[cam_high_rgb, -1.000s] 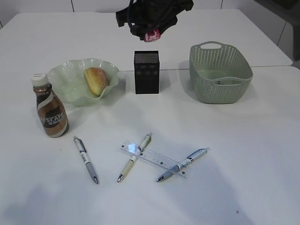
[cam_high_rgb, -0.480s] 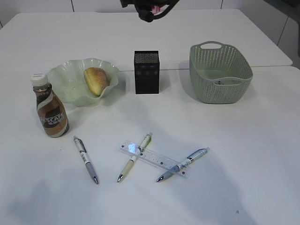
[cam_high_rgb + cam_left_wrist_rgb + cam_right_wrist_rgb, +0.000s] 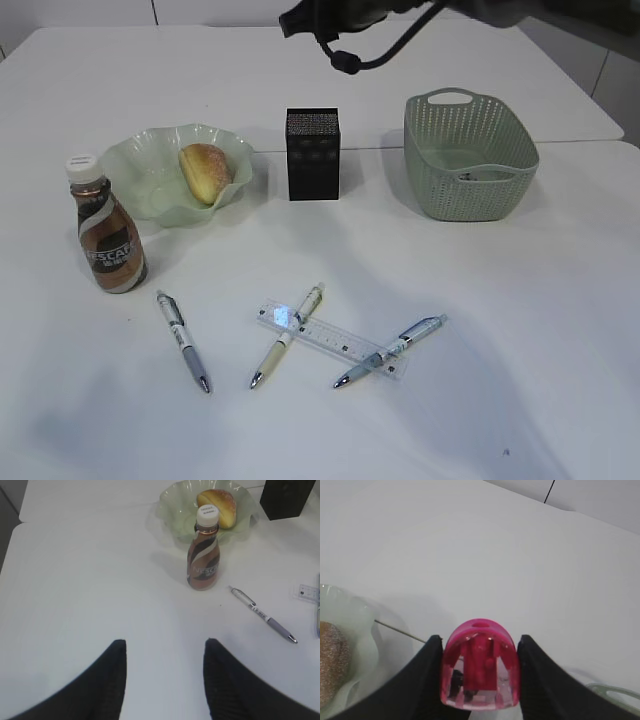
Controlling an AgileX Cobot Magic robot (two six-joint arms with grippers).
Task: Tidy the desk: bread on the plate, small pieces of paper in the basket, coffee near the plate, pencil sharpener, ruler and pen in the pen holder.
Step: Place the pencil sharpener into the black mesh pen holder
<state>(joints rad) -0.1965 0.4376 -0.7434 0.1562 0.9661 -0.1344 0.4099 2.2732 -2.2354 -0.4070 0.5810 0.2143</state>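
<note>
Exterior view: coffee bottle (image 3: 108, 232) label reads NESCAFÉ. Right gripper (image 3: 479, 672) jaws clamp pink pencil sharpener (image 3: 480, 665); left gripper (image 3: 165, 677) jaws apart.

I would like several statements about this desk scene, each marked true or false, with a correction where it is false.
1. The bread lies on the green plate. True.
2. The right end effector is empty. False: it is shut on a pink pencil sharpener.
3. The coffee bottle lies on its side. False: it stands upright beside the plate.
4. The ruler is inside the pen holder. False: it lies on the table among the pens.
5. The left end effector is open and holds nothing. True.
</note>
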